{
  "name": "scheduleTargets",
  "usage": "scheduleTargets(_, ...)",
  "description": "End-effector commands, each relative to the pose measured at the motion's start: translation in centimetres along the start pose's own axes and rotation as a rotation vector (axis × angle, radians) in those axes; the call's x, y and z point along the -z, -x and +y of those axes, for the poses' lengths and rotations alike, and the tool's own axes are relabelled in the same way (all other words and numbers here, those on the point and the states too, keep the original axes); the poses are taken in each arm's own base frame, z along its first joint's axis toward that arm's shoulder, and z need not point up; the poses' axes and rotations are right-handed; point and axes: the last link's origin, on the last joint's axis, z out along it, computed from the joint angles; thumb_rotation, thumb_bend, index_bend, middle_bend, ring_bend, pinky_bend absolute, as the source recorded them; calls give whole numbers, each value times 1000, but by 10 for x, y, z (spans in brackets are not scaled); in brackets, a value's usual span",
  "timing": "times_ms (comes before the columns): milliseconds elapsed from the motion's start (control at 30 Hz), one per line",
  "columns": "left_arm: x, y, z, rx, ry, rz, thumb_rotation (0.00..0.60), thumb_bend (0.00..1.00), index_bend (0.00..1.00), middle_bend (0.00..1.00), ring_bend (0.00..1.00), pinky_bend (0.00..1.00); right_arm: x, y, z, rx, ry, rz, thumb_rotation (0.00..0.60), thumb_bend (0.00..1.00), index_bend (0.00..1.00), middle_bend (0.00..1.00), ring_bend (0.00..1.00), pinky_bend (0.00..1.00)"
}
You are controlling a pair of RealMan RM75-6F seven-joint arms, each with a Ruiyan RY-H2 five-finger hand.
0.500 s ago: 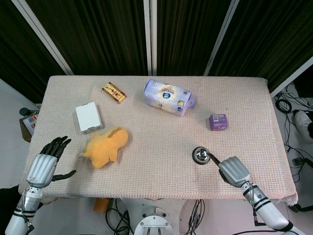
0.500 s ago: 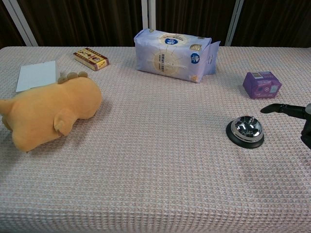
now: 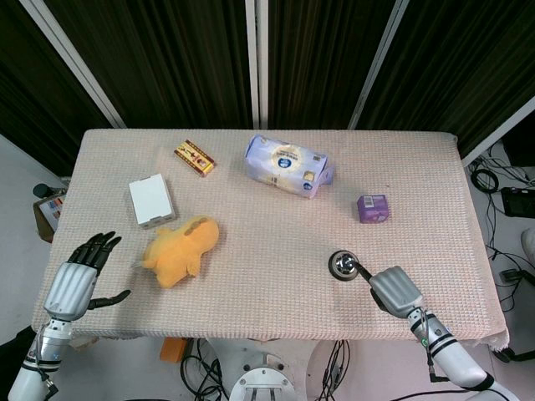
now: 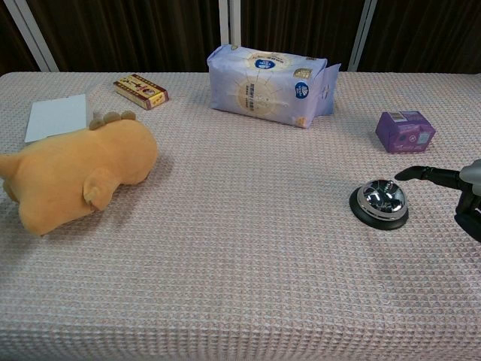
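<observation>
Chrome call bell on black base (image 4: 379, 204) sits just beside right hand (image 3: 394, 290), whose outstretched finger (image 4: 422, 174) hovers near; grasping nothing, pressing down seemingly comes next

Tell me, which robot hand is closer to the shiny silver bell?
The right hand: a finger reaches right beside the round silver bell on its black base. The left hand is over the table's front left corner, beyond the orange plush toy.

My table (image 3: 267, 309) fills mid-frame, covered in a pinkish waffle-weave cloth. Behind it, across the top, dark curtains (image 3: 167, 58) with white poles (image 3: 252, 63) crossing them. Pale floor (image 3: 17, 175) at far left. Black cables (image 3: 493, 180) at right edge, more cables bottom centre. Even, flat light.
</observation>
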Motion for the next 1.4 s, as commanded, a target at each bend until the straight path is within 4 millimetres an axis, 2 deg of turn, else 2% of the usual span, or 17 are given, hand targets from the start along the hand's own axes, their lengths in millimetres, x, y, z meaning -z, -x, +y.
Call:
scheduleTargets(33,0,0,0,-2,-1,-2,474,80,101,89,79,226,-2,0,-1,-4,-1,3,600,579,0,815,765,635)
scheduleTargets(400,-1,2,-1,-4,0,-20,476,81,101,88,79,226,-8,6,-2,-3,3,-15,600,580,0,815,765,617)
scheduleTargets(533,-2,4,-2,-3,-1,-28,475,80,101,89,79,226,-8,14,0,20,17,-70,600,595,0,815,764,617)
scheduleTargets(900,-2,3,0,3,7,-23,473,82,101,89,79,226,-6,0,-3,-21,12,45,600,589,0,814,765,617)
scheduleTargets(1200,-2,4,-1,2,2,-30,475,82,101,89,79,226,-9,18,-2,7,18,-60,600,613,0,814,765,617)
scheduleTargets(1400,-3,2,-1,-1,5,-23,472,82,101,89,79,227,-6,2,-4,-16,13,28,600,606,0,814,765,617)
